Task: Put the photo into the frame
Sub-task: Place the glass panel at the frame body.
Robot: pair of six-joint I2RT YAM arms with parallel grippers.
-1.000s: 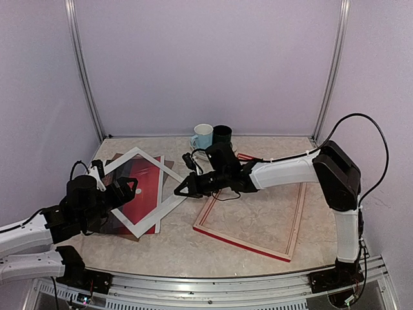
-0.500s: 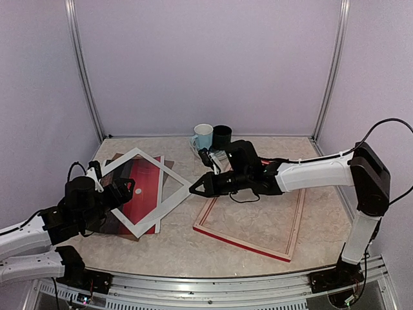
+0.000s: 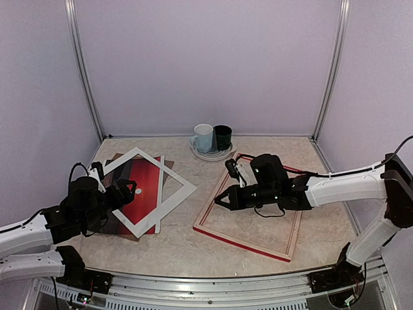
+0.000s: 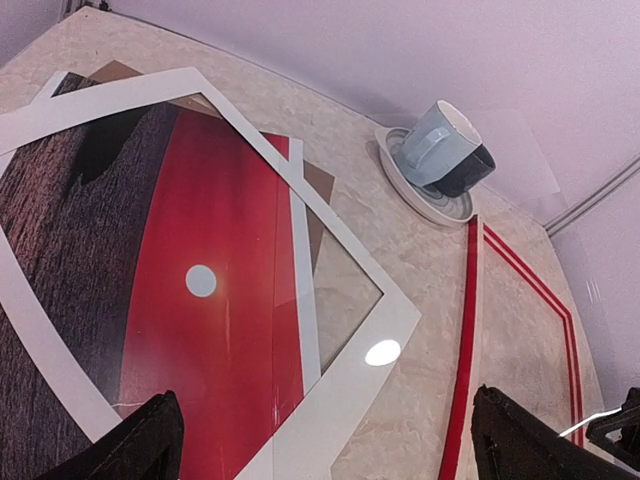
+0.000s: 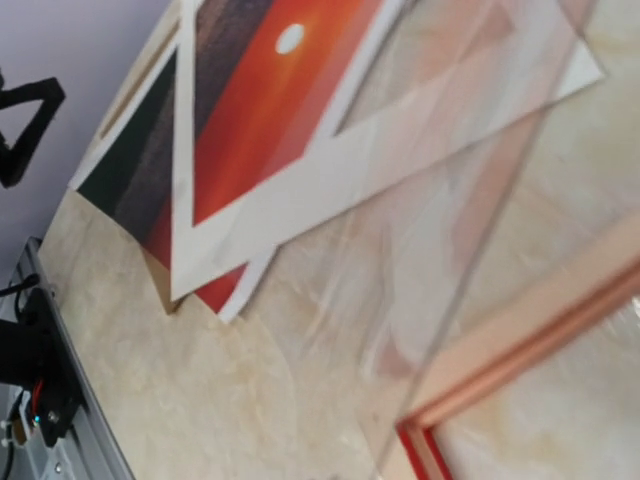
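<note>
The photo [image 3: 145,187], a red sunset print, lies face up at the left under a tilted white mat [image 3: 169,210]. It also shows in the left wrist view [image 4: 220,300] and the right wrist view [image 5: 270,90]. The frame [image 3: 242,243] lies back side up at the right, with pale wood inside and a red edge; it also shows in the right wrist view [image 5: 520,350]. My left gripper [image 3: 126,190] is open and empty well above the photo's near-left part. My right gripper [image 3: 219,201] hovers over the frame's left rail. A blurred clear pane [image 5: 470,200] fills its wrist view; its fingers are hidden there.
A brown backing board [image 3: 119,157] lies under the photo. A light blue cup [image 3: 203,137] and a dark cup [image 3: 222,137] stand on a plate [image 3: 210,155] at the back. The mat [image 4: 330,400] reaches toward the frame's red rail [image 4: 470,330].
My right gripper has moved right, from the mat's right corner to above the frame's left rail, with its arm drawn back. The left arm has barely moved.
</note>
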